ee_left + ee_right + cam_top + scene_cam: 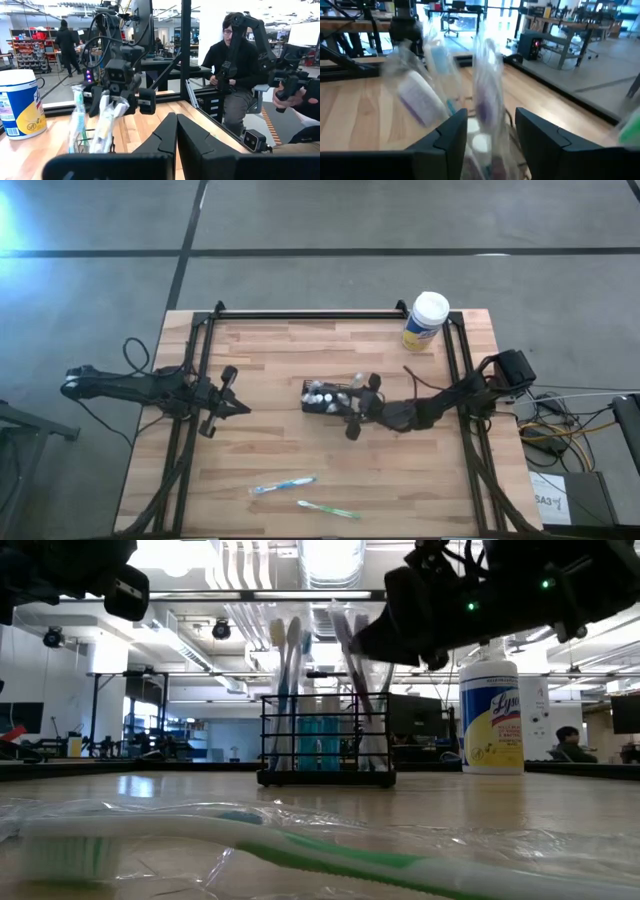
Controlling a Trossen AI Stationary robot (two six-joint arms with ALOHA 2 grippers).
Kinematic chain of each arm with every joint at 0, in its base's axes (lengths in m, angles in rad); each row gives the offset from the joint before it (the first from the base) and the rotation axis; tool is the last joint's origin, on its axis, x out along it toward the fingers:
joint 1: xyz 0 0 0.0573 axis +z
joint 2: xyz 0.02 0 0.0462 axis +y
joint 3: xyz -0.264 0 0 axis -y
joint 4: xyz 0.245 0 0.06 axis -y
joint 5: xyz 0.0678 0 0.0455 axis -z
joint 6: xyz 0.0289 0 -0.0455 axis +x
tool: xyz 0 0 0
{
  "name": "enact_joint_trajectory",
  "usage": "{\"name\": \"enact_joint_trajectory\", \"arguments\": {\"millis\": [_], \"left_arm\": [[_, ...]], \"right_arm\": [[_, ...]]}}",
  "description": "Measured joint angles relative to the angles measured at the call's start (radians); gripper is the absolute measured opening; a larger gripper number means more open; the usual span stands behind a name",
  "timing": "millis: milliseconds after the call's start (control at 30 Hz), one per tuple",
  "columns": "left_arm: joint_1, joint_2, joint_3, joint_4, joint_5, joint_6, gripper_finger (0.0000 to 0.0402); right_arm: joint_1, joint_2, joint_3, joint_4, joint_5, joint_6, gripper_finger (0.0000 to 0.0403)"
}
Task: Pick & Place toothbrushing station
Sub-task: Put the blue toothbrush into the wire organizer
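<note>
Right pincer (pixel 358 408) released over the holder box (pixel 325 397); left pincer (pixel 228 402) clenched, idle

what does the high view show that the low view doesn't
Only the high view shows the whole table and a blue toothbrush near its front edge. Only the low view shows wrapped toothbrushes standing upright in the holder. Both show the black mesh holder, the green toothbrush, the yellow canister and the right gripper at the holder.

black mesh holder (pixel 325 398), blue toothbrush (pixel 283 485) and green toothbrush (pixel 328 508) near, yellow canister (pixel 424 322) white-lidded far right.
</note>
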Motion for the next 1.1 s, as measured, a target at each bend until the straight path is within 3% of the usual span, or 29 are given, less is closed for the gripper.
{"name": "enact_joint_trajectory", "arguments": {"millis": [433,767,1100], "left_arm": [[-0.001,0.000,0.000,-0.002,0.000,-0.001,0.0007],[0.000,0.000,0.000,-0.012,-0.007,-0.010,0.0007],[0.000,0.000,0.000,-0.013,-0.078,-0.050,0.0008]], "right_arm": [[0.036,-0.229,0.001,-0.073,-0.003,-0.074,0.0178],[0.191,-0.505,-0.008,-0.415,-0.004,-0.047,0.0156],[0.301,-0.643,-0.199,-0.105,0.014,-0.164,0.0074]]}}
